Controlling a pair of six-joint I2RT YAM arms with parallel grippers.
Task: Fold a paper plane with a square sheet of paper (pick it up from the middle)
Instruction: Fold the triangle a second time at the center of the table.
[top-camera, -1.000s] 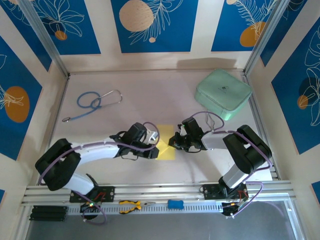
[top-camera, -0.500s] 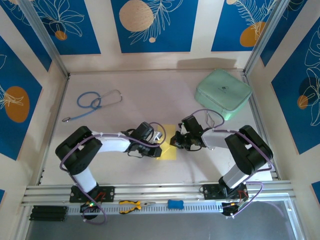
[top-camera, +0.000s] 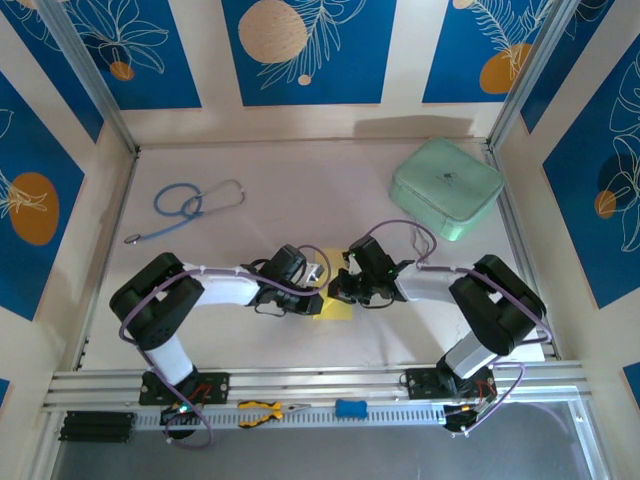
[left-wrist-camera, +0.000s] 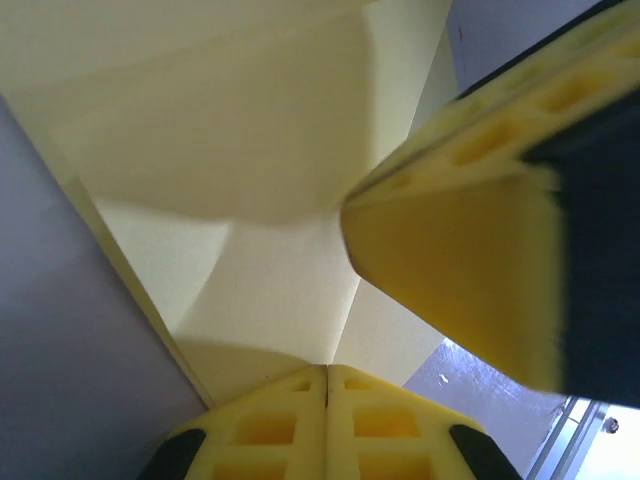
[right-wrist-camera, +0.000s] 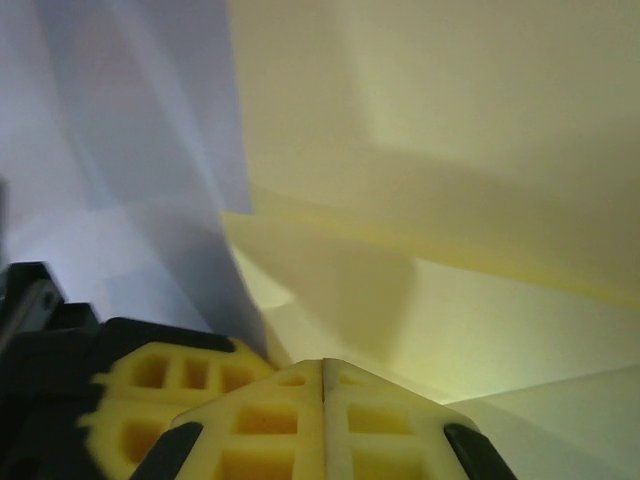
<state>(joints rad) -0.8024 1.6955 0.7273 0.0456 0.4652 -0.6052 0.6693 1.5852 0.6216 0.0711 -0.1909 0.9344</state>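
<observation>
Probably a lab booth: aluminium rails (top-camera: 320, 378), printed panels (top-camera: 310, 50).

L tool (top-camera: 310, 292) shifted right onto square sheet of paper (top-camera: 336, 307), R tool (top-camera: 342, 289) moved left twd it, less paper visible, L elbow drawn in

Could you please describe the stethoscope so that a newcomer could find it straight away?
On the pale table, look to the far left quarter. The stethoscope lies there flat; its looped blue tubing and metal earpieces set it apart from the mint-green case at far right.
</observation>
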